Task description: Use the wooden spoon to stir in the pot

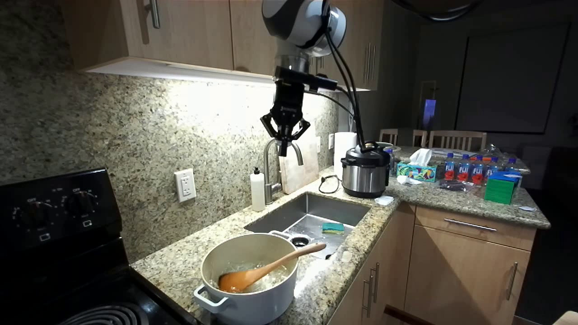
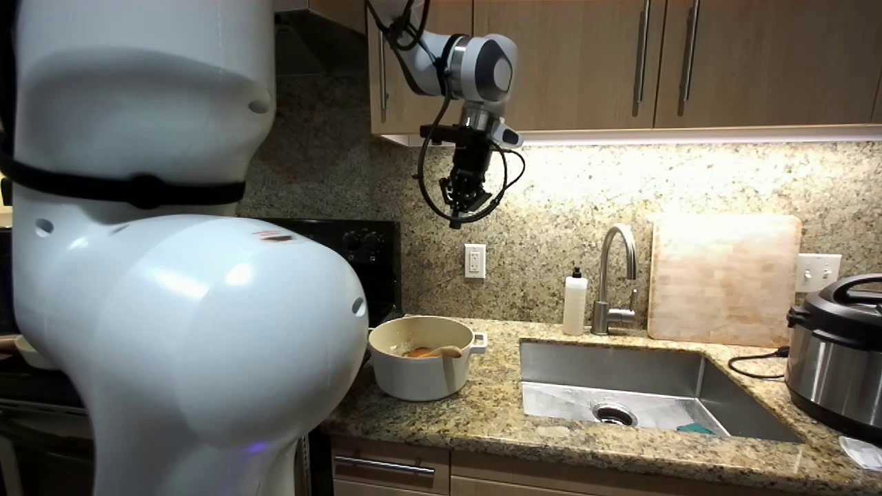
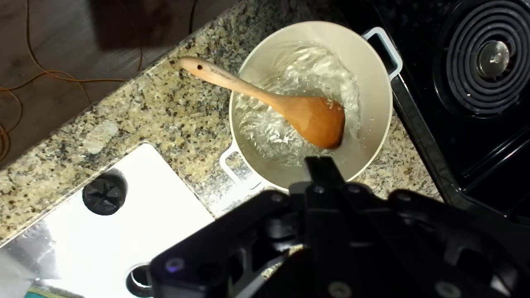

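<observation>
Item 1, wooden spoon (image 3: 273,100), orange-brown, oval bowl: inside the pot (image 1: 266,307), bowl end in the rippled, transparent liquid (image 3: 285,138), handle passing out over the rim and seemingly leaning on it; held by nothing

Step, as judged: spoon loose and gripper (image 1: 283,148) away from it, so either the grasp is yet to come or the stirring is finished; these pictures do not settle which

Next move, if stirring remains: fingers to part, descend over the jutting handle, close across it, then lead the bowl round; a light hold could let the handle roll on the rim

Pointing: bowl tip toward the stove (image 3: 488,157) and backsplash (image 2: 537,275), handle end, with its hole, toward the front edge of the counter (image 3: 174,120) and partly toward the sink (image 2: 613,365)

Long axis: straight, slanting upward from bowl to handle end; upper left to lower right in the wrist view

Item 2, pot, cream-white, round, upright, two side handles: standing on the counter, just beside the stove, between it and the sink

Item 3, gripper, black, pointing down: well above the pot in both exterior views; fingertips pressed together, nothing pinched between them

Item 4, outward: blue-green sponge (image 1: 333,228) in the sink; faucet (image 2: 603,282) and soap bottle (image 2: 575,306) behind it; cutting board (image 2: 723,279) leaning on the backsplash; steel-and-black cooker (image 2: 837,365) beyond the sink
</observation>
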